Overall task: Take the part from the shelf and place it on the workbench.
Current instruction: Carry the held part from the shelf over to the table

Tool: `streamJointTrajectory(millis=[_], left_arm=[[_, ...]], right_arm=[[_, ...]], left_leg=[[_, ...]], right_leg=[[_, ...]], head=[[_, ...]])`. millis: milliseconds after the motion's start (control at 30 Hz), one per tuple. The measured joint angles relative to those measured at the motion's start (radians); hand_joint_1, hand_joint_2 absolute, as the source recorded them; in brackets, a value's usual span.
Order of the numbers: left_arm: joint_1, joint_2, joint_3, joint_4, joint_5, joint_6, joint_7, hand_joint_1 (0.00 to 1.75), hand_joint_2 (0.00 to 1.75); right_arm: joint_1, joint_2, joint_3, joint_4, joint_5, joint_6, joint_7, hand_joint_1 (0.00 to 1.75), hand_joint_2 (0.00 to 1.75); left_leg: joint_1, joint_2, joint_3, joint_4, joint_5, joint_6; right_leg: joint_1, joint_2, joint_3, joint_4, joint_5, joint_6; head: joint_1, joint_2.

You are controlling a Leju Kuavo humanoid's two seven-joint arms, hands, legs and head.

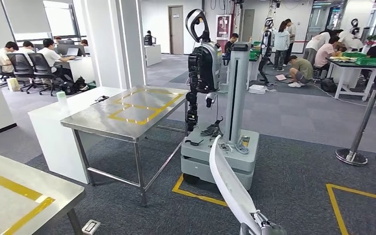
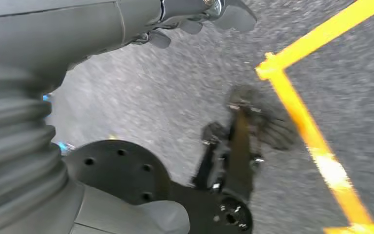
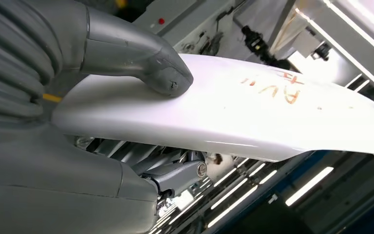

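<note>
A long, curved white part (image 1: 227, 178) rises from the bottom edge of the head view, and my right hand (image 1: 262, 229) grips its lower end. In the right wrist view the thumb (image 3: 165, 73) presses on the top of the white part (image 3: 253, 112), which carries red handwriting, while the fingers (image 3: 175, 175) curl underneath it. A steel workbench (image 1: 98, 120) marked with a yellow tape rectangle stands ahead to the left. My left hand (image 2: 195, 19) hangs over the grey carpet with nothing in it.
Another humanoid robot (image 1: 203, 63) hangs on a grey wheeled stand (image 1: 220, 152) straight ahead. A second taped table (image 1: 10, 196) sits at the near left, with a white cabinet (image 1: 49, 132) behind it. Yellow floor tape (image 1: 196, 195) and a stanchion (image 1: 360, 132) lie to the right. People work at the back.
</note>
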Motion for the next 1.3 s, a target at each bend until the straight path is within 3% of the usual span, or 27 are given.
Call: streamJointTrajectory(millis=[33, 67, 100, 167, 233, 300, 333, 400, 467, 533, 567, 600, 633, 700, 733, 767, 833, 900, 967, 1033, 1067, 1100, 1133, 1200, 1267, 1300], left_arm=[[-0.002, 0.0, 0.003, 0.0, 0.002, 0.0, -0.009, 0.0, 1.75], [-0.004, 0.0, 0.006, 0.0, 0.001, 0.0, -0.014, 0.0, 1.75], [-0.006, 0.0, 0.008, 0.0, -0.002, 0.0, -0.016, 0.0, 1.75], [-0.014, -0.001, 0.009, 0.0, -0.014, 0.0, -0.016, 0.0, 1.75], [-0.026, -0.004, 0.009, 0.0, -0.025, 0.0, -0.014, 0.0, 1.75], [-0.032, -0.005, 0.009, 0.0, -0.029, 0.0, -0.01, 0.0, 1.75], [-0.032, -0.006, 0.008, 0.0, -0.03, 0.0, -0.008, 0.0, 1.75], [-0.033, -0.007, 0.009, 0.0, -0.033, 0.0, -0.005, 0.0, 1.75], [-0.037, -0.008, 0.009, 0.0, -0.036, 0.0, -0.004, 0.0, 1.75], [-0.039, -0.009, 0.009, 0.0, -0.038, 0.002, -0.002, 0.0, 1.75], [-0.039, -0.009, 0.009, 0.0, -0.039, 0.006, 0.002, 0.0, 1.75], [-0.038, -0.009, 0.009, 0.001, -0.041, 0.012, 0.007, 0.0, 1.75], [-0.036, -0.01, 0.009, 0.001, -0.043, 0.017, 0.012, 0.0, 1.75], [-0.035, -0.011, 0.009, 0.002, -0.045, 0.023, 0.018, 0.0, 1.75], [-0.035, -0.012, 0.009, 0.002, -0.046, 0.026, 0.02, 0.0, 1.75], [-0.034, -0.012, 0.008, 0.002, -0.05, 0.031, 0.022, 0.0, 1.75], [-0.028, -0.011, 0.007, 0.002, -0.064, 0.049, 0.03, 0.0, 1.75], [-0.021, -0.011, 0.005, 0.002, -0.077, 0.063, 0.037, 0.0, 1.75], [-0.02, -0.011, 0.004, 0.003, -0.083, 0.068, 0.038, 0.0, 1.75], [-0.02, -0.011, -0.002, 0.003, -0.096, 0.078, 0.033, 0.0, 1.75], [-0.019, -0.01, -0.007, 0.003, -0.107, 0.085, 0.029, 0.0, 1.75], [-0.018, -0.01, -0.013, 0.003, -0.119, 0.092, 0.024, 0.0, 1.75], [-0.018, -0.009, -0.02, 0.003, -0.13, 0.096, 0.019, 0.0, 1.75], [-0.022, -0.008, -0.032, 0.002, -0.142, 0.099, 0.012, 0.0, 1.75], [-0.027, -0.008, -0.041, 0.0, -0.147, 0.098, 0.009, 0.0, 1.75], [-0.028, -0.008, -0.044, 0.0, -0.148, 0.098, 0.008, 0.0, 1.75]], right_arm=[[0.0, 0.0, 0.0, 0.003, 0.0, 0.0, -0.001, 1.75, 1.75], [-0.001, 0.0, 0.0, 0.004, -0.001, 0.0, -0.001, 1.75, 1.75], [-0.003, 0.0, 0.0, 0.006, -0.001, 0.0, -0.002, 1.75, 1.75], [-0.007, -0.001, 0.0, 0.006, -0.001, 0.0, 0.0, 1.75, 1.75], [-0.01, -0.003, 0.001, 0.006, -0.001, 0.0, 0.004, 1.75, 1.75], [-0.012, -0.006, 0.002, 0.006, 0.0, -0.001, 0.007, 1.75, 1.75], [-0.013, -0.007, 0.002, 0.006, 0.0, -0.001, 0.008, 1.75, 1.75], [-0.016, -0.01, 0.002, 0.006, 0.0, -0.002, 0.008, 1.75, 1.75], [-0.014, -0.016, 0.002, 0.008, 0.0, -0.003, 0.008, 1.75, 1.75], [-0.01, -0.021, 0.002, 0.01, 0.001, -0.002, 0.01, 1.75, 1.75], [-0.008, -0.023, 0.002, 0.011, 0.002, -0.002, 0.01, 1.75, 1.75], [-0.008, -0.023, 0.002, 0.012, 0.004, -0.002, 0.01, 1.75, 1.75], [-0.008, -0.024, 0.002, 0.012, 0.006, -0.002, 0.01, 1.75, 1.75], [-0.009, -0.025, 0.002, 0.012, 0.01, -0.002, 0.01, 1.75, 1.75], [-0.009, -0.025, 0.002, 0.012, 0.011, -0.002, 0.011, 1.75, 1.75], [-0.009, -0.026, 0.003, 0.012, 0.013, -0.002, 0.013, 1.75, 1.75], [-0.014, -0.026, 0.003, 0.012, 0.016, -0.002, 0.015, 1.75, 1.75], [-0.021, -0.026, 0.003, 0.012, 0.018, -0.002, 0.015, 1.75, 1.75], [-0.023, -0.027, 0.002, 0.013, 0.019, -0.002, 0.015, 1.75, 1.75], [-0.022, -0.029, 0.002, 0.018, 0.019, -0.002, 0.016, 1.75, 1.75], [-0.022, -0.03, 0.002, 0.02, 0.019, -0.002, 0.016, 1.75, 1.75], [-0.023, -0.03, 0.002, 0.022, 0.019, -0.002, 0.016, 1.75, 1.75], [-0.025, -0.03, 0.002, 0.024, 0.019, -0.002, 0.016, 1.75, 1.75], [-0.032, -0.03, 0.003, 0.026, 0.02, -0.001, 0.015, 1.75, 1.75], [-0.04, -0.03, 0.004, 0.026, 0.023, 0.002, 0.012, 1.75, 1.75], [-0.044, -0.03, 0.006, 0.027, 0.024, 0.004, 0.011, 1.75, 1.75]], left_leg=[[0.002, 0.004, -0.013, 0.035, -0.009, -0.004], [0.003, 0.007, -0.007, 0.033, 0.001, -0.008], [0.005, 0.015, 0.019, -0.008, 0.026, -0.012], [0.005, 0.056, 0.096, -0.136, 0.08, -0.012], [0.003, 0.083, 0.132, -0.203, 0.1, 0.005], [0.0, 0.066, 0.126, -0.205, 0.104, 0.025], [0.001, 0.054, 0.124, -0.207, 0.107, 0.032], [0.005, 0.033, 0.121, -0.21, 0.114, 0.044], [0.007, 0.01, 0.114, -0.211, 0.12, 0.053], [0.004, -0.019, 0.108, -0.21, 0.123, 0.057], [0.002, -0.034, 0.107, -0.21, 0.124, 0.056], [0.002, -0.049, 0.107, -0.209, 0.125, 0.055], [0.002, -0.064, 0.107, -0.209, 0.127, 0.053], [0.003, -0.092, 0.104, -0.208, 0.132, 0.045], [0.004, -0.104, 0.1, -0.209, 0.135, 0.038], [0.005, -0.115, 0.097, -0.211, 0.139, 0.031], [0.007, -0.132, 0.09, -0.216, 0.146, 0.017], [0.004, -0.093, 0.072, -0.19, 0.127, 0.01], [0.0, -0.027, 0.024, -0.085, 0.065, 0.006], [0.0, -0.001, -0.023, 0.034, 0.011, 0.001], [0.0, 0.003, -0.027, 0.056, 0.008, 0.0], [0.0, 0.007, -0.01, 0.037, 0.023, -0.001], [0.0, 0.017, 0.026, -0.018, 0.05, 0.0], [-0.004, 0.065, 0.102, -0.15, 0.091, 0.009], [-0.01, 0.091, 0.13, -0.206, 0.098, 0.026], [-0.012, 0.081, 0.126, -0.206, 0.1, 0.034]], right_leg=[[0.0, -0.017, -0.001, 0.002, -0.002, 0.0], [-0.002, -0.032, -0.002, 0.005, -0.004, 0.002], [-0.003, -0.047, -0.002, 0.01, -0.007, 0.006], [-0.004, -0.073, -0.003, 0.023, -0.017, 0.017], [0.0, -0.095, -0.003, 0.034, -0.026, 0.03], [0.001, -0.116, 0.002, 0.035, -0.027, 0.041], [-0.001, -0.113, 0.004, 0.036, -0.029, 0.048], [-0.008, -0.06, -0.01, 0.074, -0.061, 0.059], [-0.011, 0.003, -0.066, 0.192, -0.127, 0.064], [-0.01, 0.017, -0.123, 0.306, -0.165, 0.063], [-0.009, 0.018, -0.129, 0.316, -0.156, 0.06], [-0.008, 0.022, -0.114, 0.283, -0.129, 0.056], [-0.008, 0.034, -0.083, 0.217, -0.091, 0.051], [-0.008, 0.085, -0.022, 0.086, -0.041, 0.042], [-0.007, 0.101, -0.006, 0.05, -0.032, 0.04], [-0.005, 0.108, -0.003, 0.039, -0.033, 0.039], [-0.003, 0.084, -0.003, 0.033, -0.026, 0.032], [-0.007, 0.057, -0.001, 0.025, -0.019, 0.018], [-0.006, 0.026, -0.001, 0.021, -0.016, 0.008], [-0.003, -0.006, -0.003, 0.021, -0.017, 0.006], [-0.003, -0.022, -0.004, 0.022, -0.017, 0.005], [-0.002, -0.037, -0.004, 0.023, -0.017, 0.006], [-0.002, -0.051, -0.004, 0.024, -0.018, 0.007], [0.002, -0.077, -0.004, 0.032, -0.023, 0.015], [0.008, -0.097, -0.005, 0.038, -0.027, 0.025], [0.01, -0.107, -0.003, 0.037, -0.027, 0.03]], head=[[0.0, 0.0], [0.0, 0.0], [0.0, 0.0], [0.0, 0.0], [0.0, 0.0], [0.001, 0.0], [0.001, 0.0], [0.002, 0.0], [0.002, 0.0], [0.002, 0.0], [0.002, 0.0], [0.003, 0.0], [0.002, 0.0], [0.002, 0.0], [0.003, 0.0], [0.003, 0.0], [0.004, 0.0], [0.002, 0.0], [0.0, 0.0], [0.0, 0.0], [0.0, 0.0], [0.0, 0.0], [0.0, 0.0], [0.0, 0.0], [0.0, 0.0], [0.0, 0.0]])
